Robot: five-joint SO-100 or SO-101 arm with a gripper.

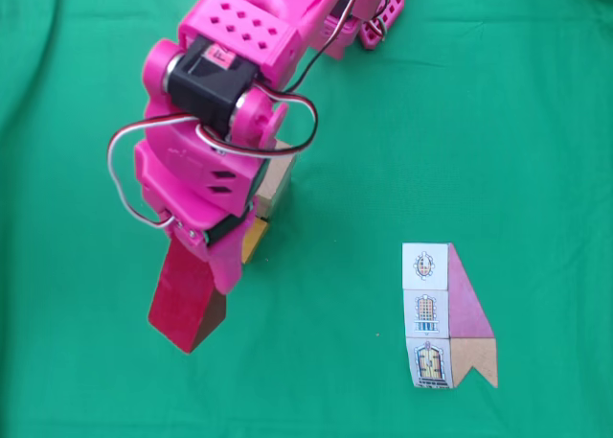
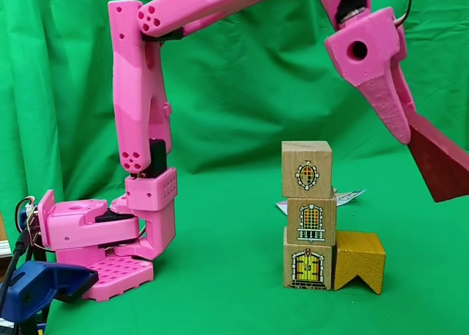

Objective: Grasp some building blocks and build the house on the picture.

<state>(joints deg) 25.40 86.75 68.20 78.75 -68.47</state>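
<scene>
Three light-wood cubes point(image 2: 308, 214) stand stacked in a column, with window and door drawings on their fronts. An orange-yellow notched block point(image 2: 359, 260) sits against the bottom cube's right side. From above, the stack point(image 1: 276, 184) and the yellow block point(image 1: 254, 239) peek out beside the pink arm. My gripper point(image 2: 410, 130) is shut on the dark red wedge point(image 2: 440, 163), which hangs in the air to the right of the stack's top. In the top-down fixed view the gripper point(image 1: 203, 265) holds the wedge point(image 1: 184, 304) lower left of the stack. The picture card point(image 1: 445, 313) lies flat at the right.
Green cloth point(image 1: 498, 122) covers the table and the backdrop. The arm's pink base point(image 2: 102, 240) stands at the left of the side-on fixed view, with a blue clamp point(image 2: 37, 287) in front of it. The card point(image 2: 344, 198) lies behind the stack.
</scene>
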